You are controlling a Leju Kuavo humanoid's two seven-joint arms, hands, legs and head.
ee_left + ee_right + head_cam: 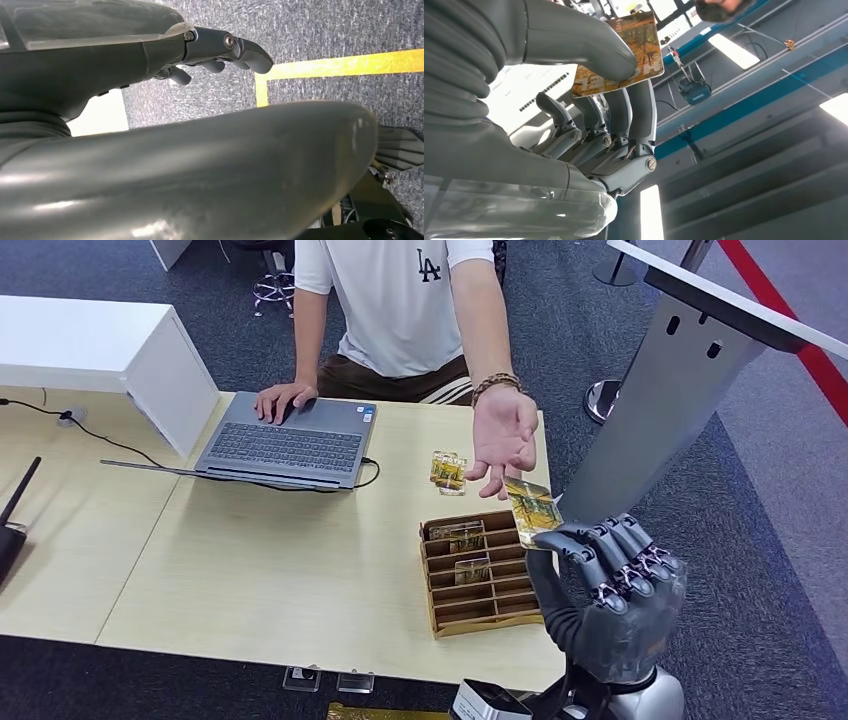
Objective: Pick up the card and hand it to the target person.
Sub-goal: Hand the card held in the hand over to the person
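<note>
My right hand [605,585] is raised at the table's right edge and pinches a yellow-brown picture card [532,508] between thumb and fingers. In the right wrist view the card [624,52] sits under the thumb, against the fingertips [641,95]. A person's open hand [505,437] is held out palm up just beyond the card, almost touching its far edge. My left hand [220,52] hangs over the carpet with its fingers curled and nothing in it.
A wooden slotted card holder [480,575] with a few cards stands beside my right hand. More cards [448,470] lie behind it. An open laptop [290,445] has the person's other hand on it. A grey stand [660,380] rises at right.
</note>
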